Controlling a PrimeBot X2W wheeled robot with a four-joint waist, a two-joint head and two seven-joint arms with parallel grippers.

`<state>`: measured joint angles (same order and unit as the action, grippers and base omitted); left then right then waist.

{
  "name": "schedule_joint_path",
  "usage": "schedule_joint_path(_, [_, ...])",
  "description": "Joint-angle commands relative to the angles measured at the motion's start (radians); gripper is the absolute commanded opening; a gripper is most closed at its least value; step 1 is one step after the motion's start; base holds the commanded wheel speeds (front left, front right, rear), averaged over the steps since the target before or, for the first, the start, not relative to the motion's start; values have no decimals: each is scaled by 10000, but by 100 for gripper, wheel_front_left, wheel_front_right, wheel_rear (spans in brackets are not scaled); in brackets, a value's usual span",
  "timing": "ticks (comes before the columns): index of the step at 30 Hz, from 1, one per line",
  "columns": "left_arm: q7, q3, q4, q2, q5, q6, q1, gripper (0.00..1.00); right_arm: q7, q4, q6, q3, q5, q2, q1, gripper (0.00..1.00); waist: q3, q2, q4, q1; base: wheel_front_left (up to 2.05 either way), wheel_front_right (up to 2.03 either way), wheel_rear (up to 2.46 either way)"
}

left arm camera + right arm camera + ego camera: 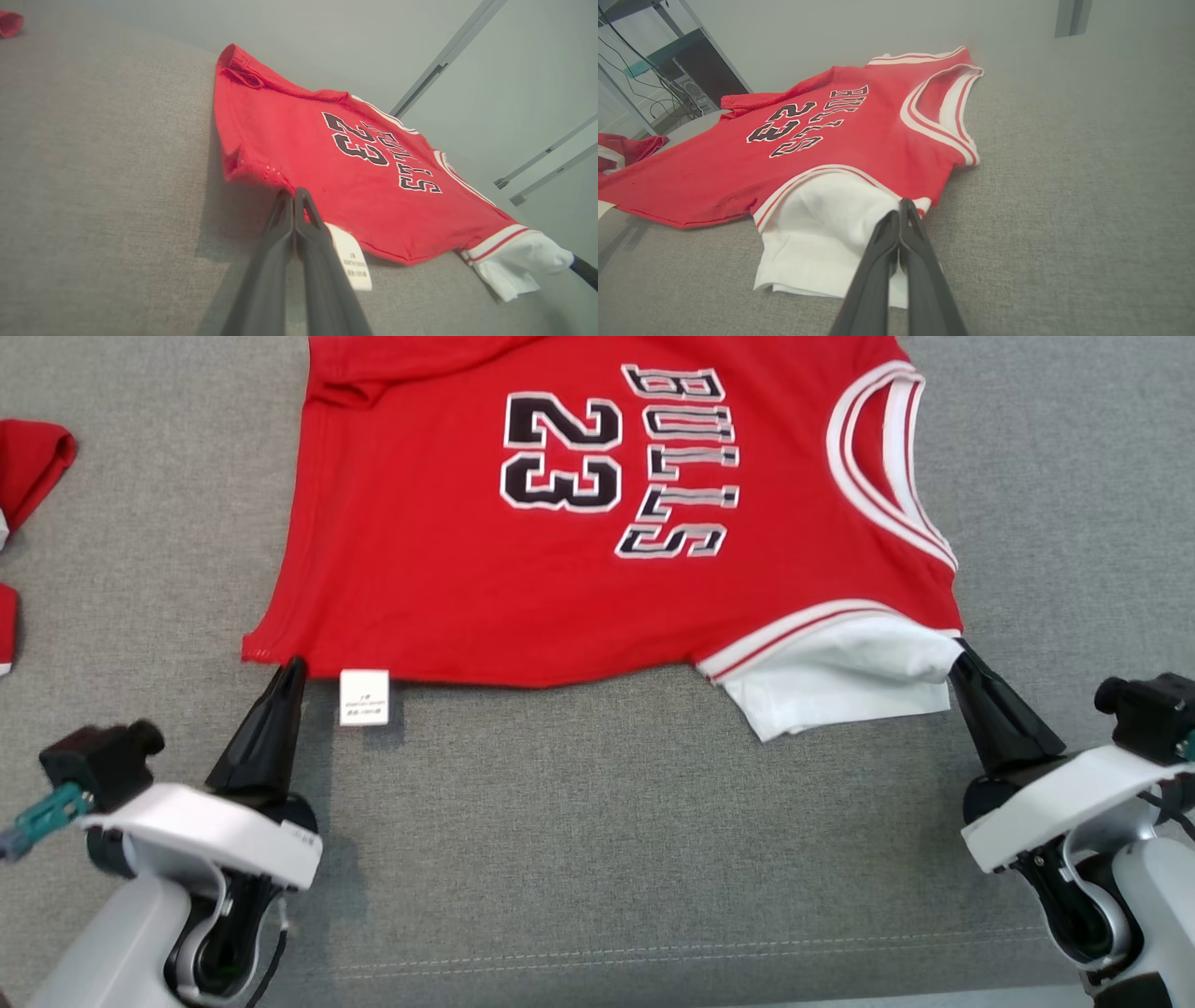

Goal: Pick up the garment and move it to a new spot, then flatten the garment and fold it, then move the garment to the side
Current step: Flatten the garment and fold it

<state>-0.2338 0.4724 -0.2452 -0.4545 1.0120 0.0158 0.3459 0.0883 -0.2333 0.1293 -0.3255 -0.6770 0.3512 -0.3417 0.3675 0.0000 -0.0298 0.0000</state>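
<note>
Plainly, grey woven upholstery (597, 821) (pale wall (327, 37) beyond) bears the jersey (448, 579).

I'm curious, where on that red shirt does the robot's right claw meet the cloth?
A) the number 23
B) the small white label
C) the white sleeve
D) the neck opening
C: the right gripper, its two dark fingers pressed together, meets the jersey at the white sleeve, just beside the striped armhole trim.
</note>
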Motion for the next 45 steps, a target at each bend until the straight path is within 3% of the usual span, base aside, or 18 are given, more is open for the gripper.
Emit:
schedule_joint_path(1, [-106,-459,280,-435,-17,-106,-38,0,46,338,14,-30,4,124,222,0,-83,0,-35,0,0,0,0])
schedule_joint_path(8, [245,-600,2095,-964,97,-1108,-1416,0,-425,1227,14,1048,246,-178,1439,0,-382,0,105,0,0,0,0])
schedule_joint_path(16, [278,-730,3749,-1004,271,-2021,-2638,0,-1092,2545,14,2099,382,-824,2450,0,-520,0,222,0,0,0,0])
schedule_joint_path(22, [456,-563,3430,-878,328,-2018,-2512,0,-1660,2597,14,2235,352,-1165,2371,0,-677,0,277,0,0,0,0])
schedule_joint_path(28, [567,-101,2117,-288,528,-1402,-2081,0,-1833,1622,14,2060,498,-1273,2256,0,-894,0,379,0,0,0,0])
schedule_joint_path(29, [543,-64,1883,-210,536,-1308,-1999,22,-1763,1468,14,2040,475,-1297,2241,11,-931,0,390,0,0,0,0])
schedule_joint_path(30, [556,-14,1650,-140,557,-1219,-1927,51,-1727,1306,14,1979,560,-1240,2224,36,-958,0,401,0,0,0,0])
schedule_joint_path(31, [529,7,1428,-63,566,-1152,-1847,100,-1651,1167,14,1930,646,-1191,2211,84,-990,0,420,0,0,0,0])
schedule_joint_path(32, [472,22,1219,-1,543,-1080,-1772,100,-1540,1044,14,1934,658,-1201,2202,100,-1030,0,427,0,0,0,0])
schedule_joint_path(38, [88,7,576,54,66,-1061,-1638,100,-670,788,14,2009,1177,-974,2383,100,-1405,0,473,0,0,0,0])
schedule_joint_path(45, [-241,-581,1508,-359,-1454,-2085,-1881,100,630,1669,14,2776,2628,-935,2943,100,-1937,0,534,0,0,0,0])
